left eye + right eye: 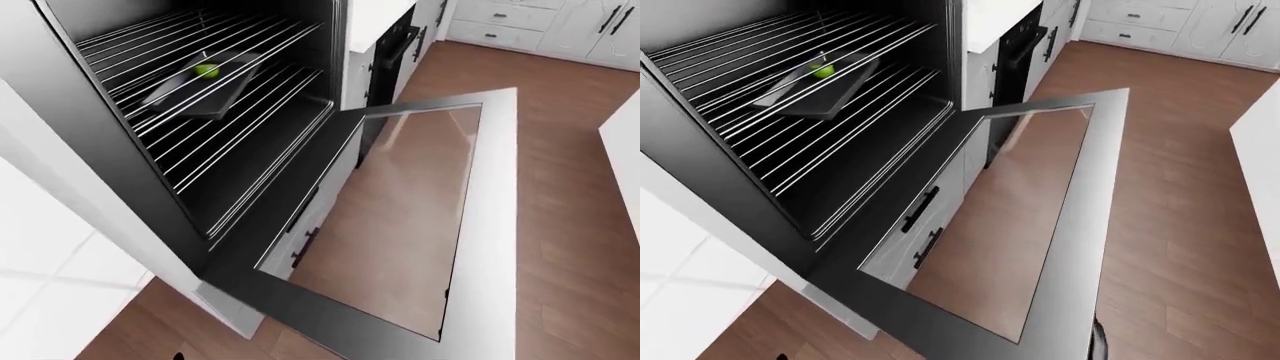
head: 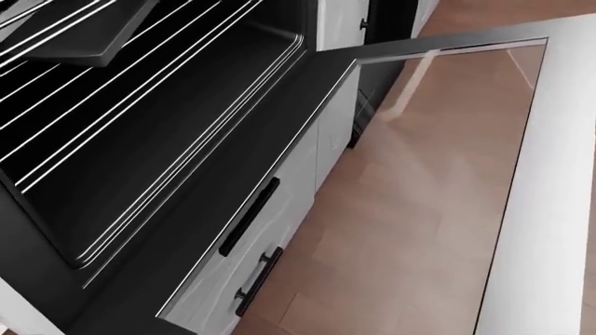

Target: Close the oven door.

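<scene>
I am seeing the oven door (image 1: 480, 225) hanging fully open, flat across the views' middle, below the racks (image 1: 810, 112); the right robot hand is mostly hidden beneath the door, so grip state unknowable

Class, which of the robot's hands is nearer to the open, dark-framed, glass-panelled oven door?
The right hand is nearer: part of it shows at the door's outer edge. The dark-framed, glass-panelled oven door lies open over the brown wooden floor.

Only part of my right hand shows, low at the door's outer edge, so its pose stays unknown.
</scene>
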Available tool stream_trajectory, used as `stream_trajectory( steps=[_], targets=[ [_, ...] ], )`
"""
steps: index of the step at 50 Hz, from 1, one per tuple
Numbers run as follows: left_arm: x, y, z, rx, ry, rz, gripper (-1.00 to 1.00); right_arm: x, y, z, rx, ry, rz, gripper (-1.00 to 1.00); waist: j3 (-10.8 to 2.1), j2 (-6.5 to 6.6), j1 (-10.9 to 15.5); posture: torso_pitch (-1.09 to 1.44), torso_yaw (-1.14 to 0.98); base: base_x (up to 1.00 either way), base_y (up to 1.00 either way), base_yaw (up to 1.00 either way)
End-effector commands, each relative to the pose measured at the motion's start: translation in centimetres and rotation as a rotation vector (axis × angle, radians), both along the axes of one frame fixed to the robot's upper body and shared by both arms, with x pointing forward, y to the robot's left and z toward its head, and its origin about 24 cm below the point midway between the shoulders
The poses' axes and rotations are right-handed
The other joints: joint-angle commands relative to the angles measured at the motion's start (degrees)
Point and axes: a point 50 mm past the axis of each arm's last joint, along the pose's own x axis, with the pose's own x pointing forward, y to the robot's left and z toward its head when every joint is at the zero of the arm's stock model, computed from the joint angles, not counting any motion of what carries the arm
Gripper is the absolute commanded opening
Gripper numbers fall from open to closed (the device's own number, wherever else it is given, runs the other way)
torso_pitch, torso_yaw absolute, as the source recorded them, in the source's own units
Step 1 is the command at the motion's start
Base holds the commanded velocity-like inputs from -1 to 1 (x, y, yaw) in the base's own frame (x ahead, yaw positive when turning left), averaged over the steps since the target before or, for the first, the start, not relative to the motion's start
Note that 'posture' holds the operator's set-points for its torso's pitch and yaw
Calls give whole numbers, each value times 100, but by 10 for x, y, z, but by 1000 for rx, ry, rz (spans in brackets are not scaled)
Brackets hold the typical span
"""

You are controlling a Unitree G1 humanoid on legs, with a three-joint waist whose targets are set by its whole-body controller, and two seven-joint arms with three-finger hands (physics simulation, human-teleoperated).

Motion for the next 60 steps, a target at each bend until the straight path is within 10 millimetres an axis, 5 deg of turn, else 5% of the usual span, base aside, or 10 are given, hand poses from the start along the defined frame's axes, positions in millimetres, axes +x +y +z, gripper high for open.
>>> stream_trajectory(
  steps=[1,11,24,42,52,60],
  targets=[
    [3,5,4,26,-28,-1,100,8,-2,11,-37,-111,46,100,-56,2,-6,0,0,0,0,0],
    [3,4,4,27,-31,-1,100,29,26,18,49,-177,217,100,-56,51,-19,0,0,0,0,0],
    [2,4,4,26,-28,0,100,68,61,117,79,-314,350,100,-67,88,43,0,0,0,0,0],
    [3,7,4,24,-28,2,100,58,116,189,-45,-360,605,100,-122,107,27,0,0,0,0,0],
    [3,5,4,22,-30,3,100,45,154,258,-55,-461,753,100,-160,122,27,0,0,0,0,0],
    [3,4,3,19,-32,6,100,54,185,307,-57,-549,829,100,-162,146,16,0,0,0,0,0]
  ],
)
